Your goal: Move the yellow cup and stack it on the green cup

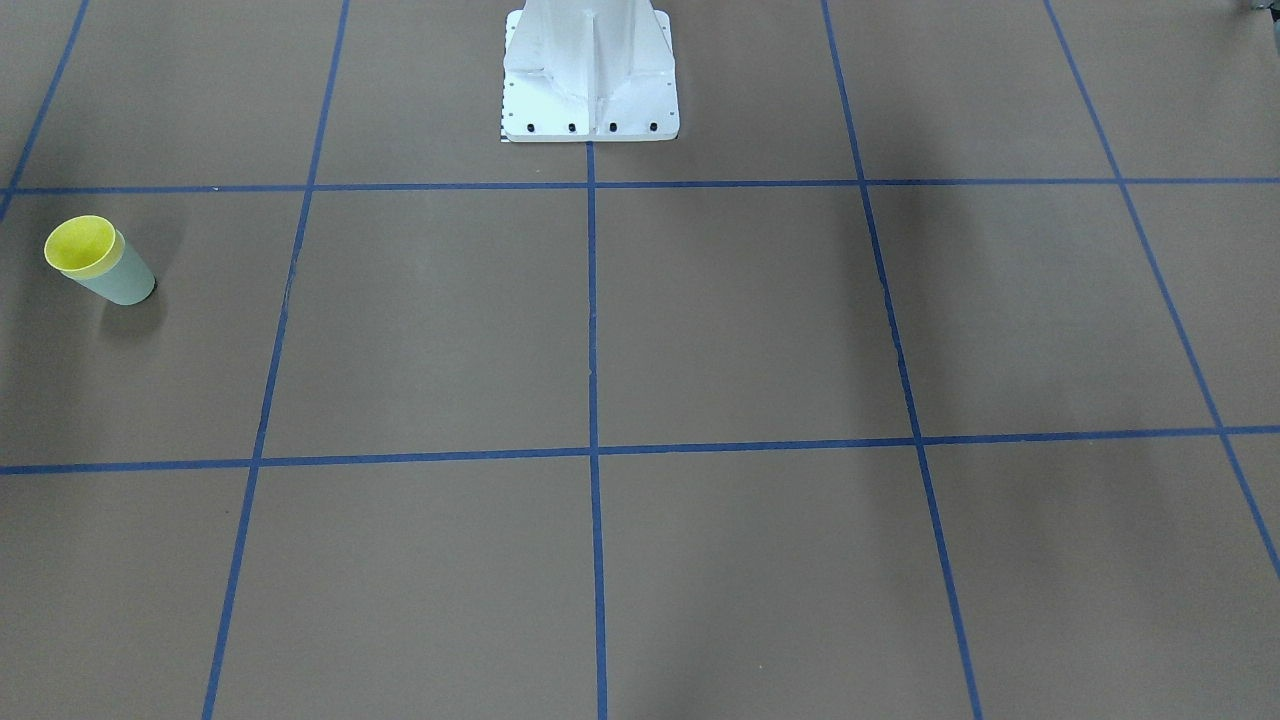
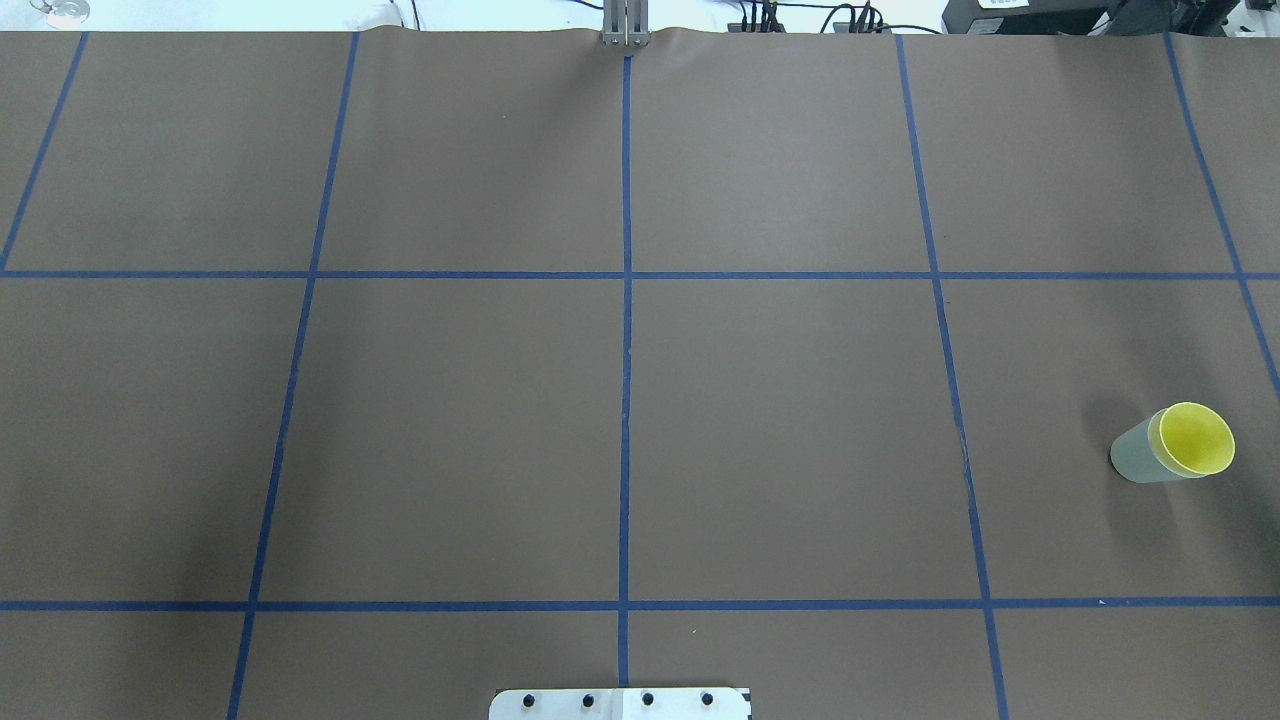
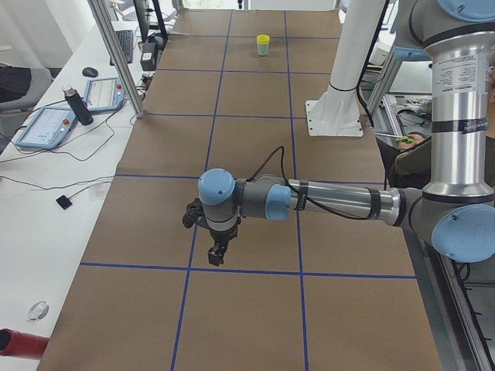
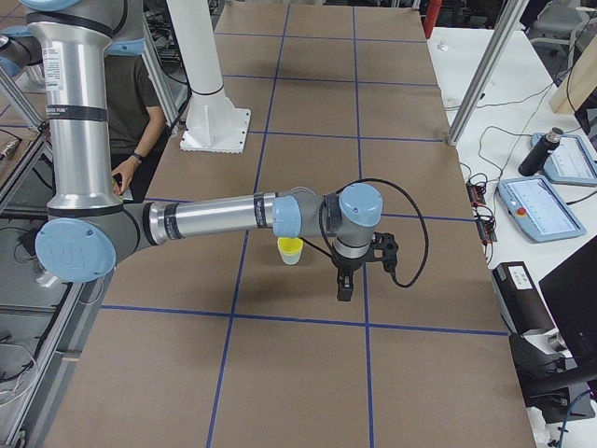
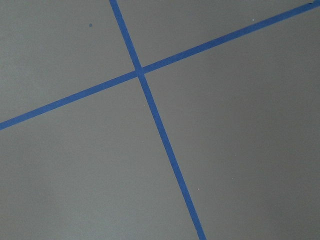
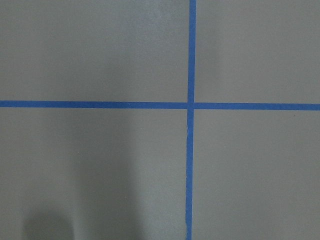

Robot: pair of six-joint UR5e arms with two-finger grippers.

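The yellow cup (image 1: 80, 245) sits nested inside the green cup (image 1: 122, 283). The pair stands upright on the brown table on my right side, also seen from overhead as yellow cup (image 2: 1195, 438) in green cup (image 2: 1133, 460). My left gripper (image 3: 216, 257) shows only in the left side view, pointing down above the table far from the cups. My right gripper (image 4: 343, 291) shows only in the right side view, a little beside the stacked cups (image 4: 290, 250) and empty-looking. I cannot tell whether either gripper is open or shut. The wrist views show only table and tape.
Blue tape lines (image 2: 626, 400) grid the brown table. The white robot pedestal (image 1: 590, 75) stands at the robot side. Benches with tablets (image 3: 46, 127) and a bottle (image 4: 538, 152) stand along a long side of the table. A person (image 4: 140, 103) sits behind the robot.
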